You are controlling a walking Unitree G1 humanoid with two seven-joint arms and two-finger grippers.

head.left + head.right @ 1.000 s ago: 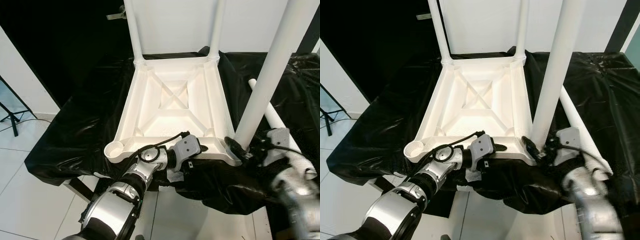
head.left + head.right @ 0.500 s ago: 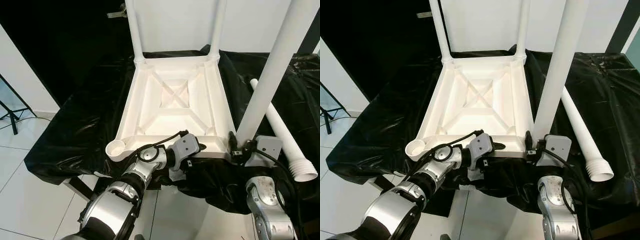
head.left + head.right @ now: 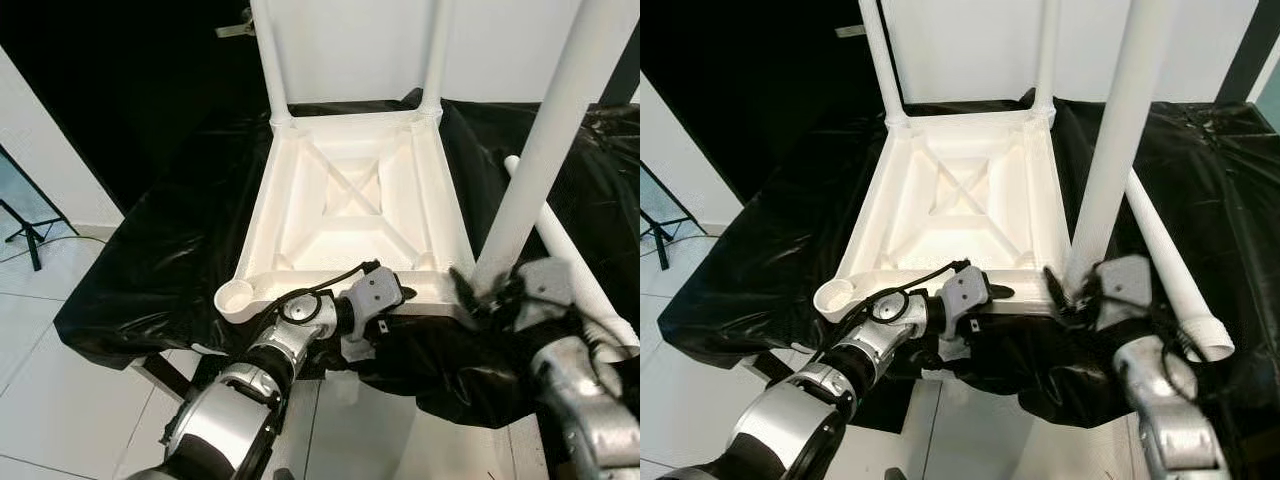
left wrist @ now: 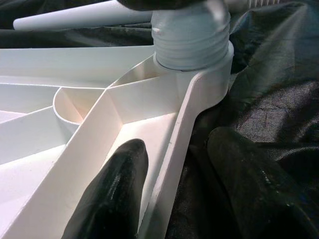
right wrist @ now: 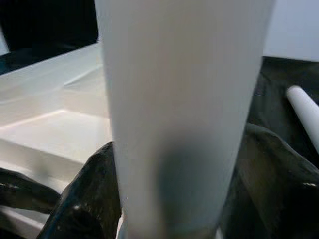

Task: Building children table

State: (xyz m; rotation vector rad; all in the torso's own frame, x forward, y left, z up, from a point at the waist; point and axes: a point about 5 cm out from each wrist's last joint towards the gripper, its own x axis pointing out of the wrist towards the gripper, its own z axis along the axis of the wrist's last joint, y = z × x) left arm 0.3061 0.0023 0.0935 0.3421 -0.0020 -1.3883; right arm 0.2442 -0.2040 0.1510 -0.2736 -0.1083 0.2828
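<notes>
One black-draped desk (image 3: pixel 150 270) carries the upturned white table top (image 3: pixel 350 215), two legs screwed in at its far corners. A third leg (image 3: pixel 540 150) stands upright in the near right socket, clenched low by the right claw (image 3: pixel 478 290). The left claw (image 4: pixel 172 194) straddles the near rim, open around it — a spare leg (image 3: pixel 1165 265) lies alongside.

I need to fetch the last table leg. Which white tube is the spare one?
Start at the upturned white tabletop on the black cloth. On the robot's right, past the upright leg gripped by the right end effector, a loose leg lies flat on the cloth. Three legs stand in corner sockets; this one lies down.
</notes>
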